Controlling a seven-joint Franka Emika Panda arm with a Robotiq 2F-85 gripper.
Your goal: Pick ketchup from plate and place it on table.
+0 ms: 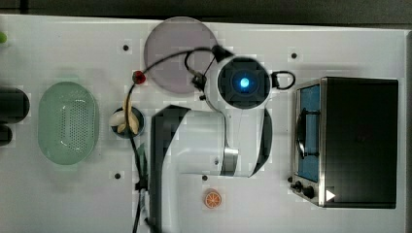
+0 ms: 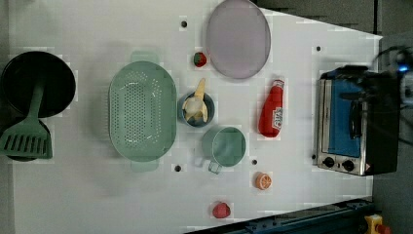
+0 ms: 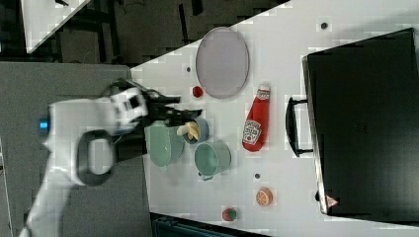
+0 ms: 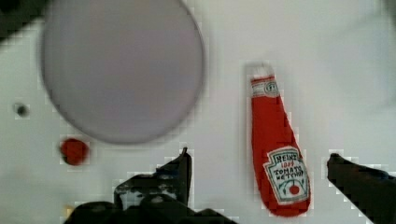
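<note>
The ketchup (image 2: 272, 109) is a small red bottle with a white cap. It lies flat on the white table (image 2: 292, 204), just off the rim of the pale lilac plate (image 2: 237, 39), and nothing is on the plate. In the wrist view the ketchup (image 4: 278, 154) lies between my fingertips (image 4: 186, 156), beside the plate (image 4: 121, 70). My gripper (image 4: 259, 156) is open wide and holds nothing. In the right view the gripper (image 3: 190, 113) hangs above the table, apart from the ketchup (image 3: 254, 123). In the top view my arm (image 1: 243, 82) covers the bottle.
A toaster oven (image 2: 350, 126) stands close to the bottle on the left view's right. A mint colander (image 2: 142, 111), a blue cup with a banana (image 2: 196, 108) and a green mug (image 2: 224, 145) sit on the left view's left of the bottle. A strawberry (image 2: 199, 59) lies by the plate and an orange slice (image 2: 263, 181) lies below the bottle.
</note>
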